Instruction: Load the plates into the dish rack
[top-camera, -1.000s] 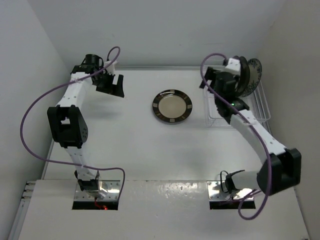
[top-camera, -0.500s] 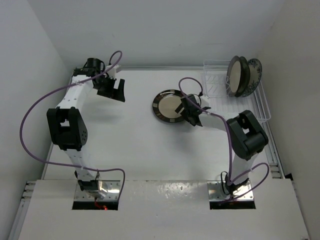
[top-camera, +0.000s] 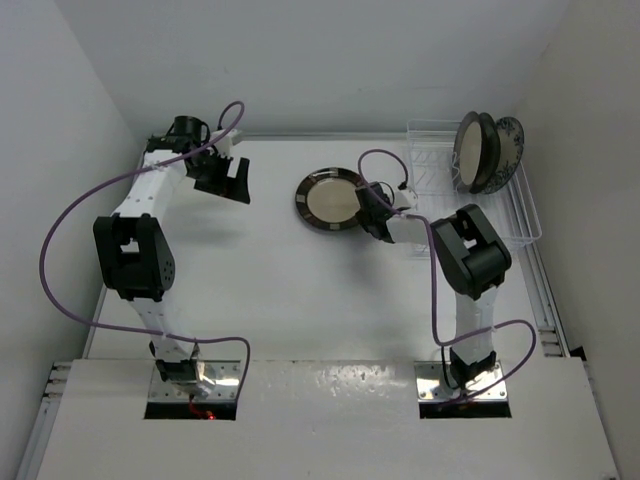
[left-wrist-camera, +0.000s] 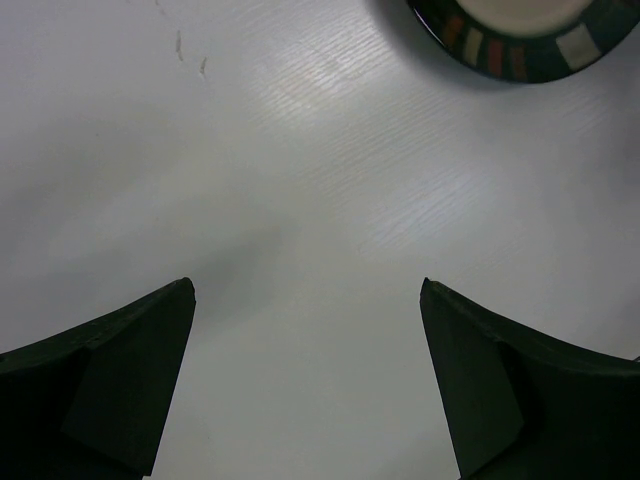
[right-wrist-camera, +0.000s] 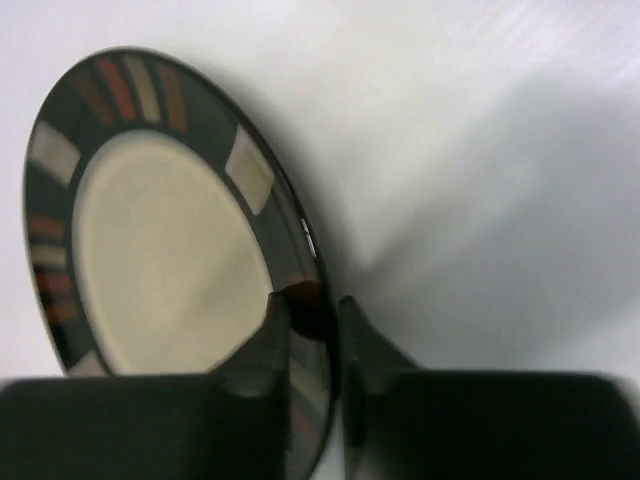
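A plate (top-camera: 330, 199) with a cream centre and a dark rim with coloured patches is at the table's middle back. My right gripper (top-camera: 373, 209) is shut on its right rim. In the right wrist view the rim of the plate (right-wrist-camera: 170, 250) is pinched between the two fingers of the right gripper (right-wrist-camera: 312, 305), and a shadow falls beside that edge. Three more plates, a cream one (top-camera: 467, 150), a dark one and a blue floral one (top-camera: 510, 140), stand on edge in the dish rack (top-camera: 522, 225). My left gripper (top-camera: 222, 178) (left-wrist-camera: 307, 290) hangs open over bare table, left of the plate (left-wrist-camera: 520, 50).
The white wire rack sits at the back right against the right wall. White walls close in the table at the left, back and right. Purple cables loop from both arms above the table.
My right arm has swung from the dish rack over to the plate at the middle and its jaws have shut on the rim. The plate has shifted left and back. The left arm has stayed still.
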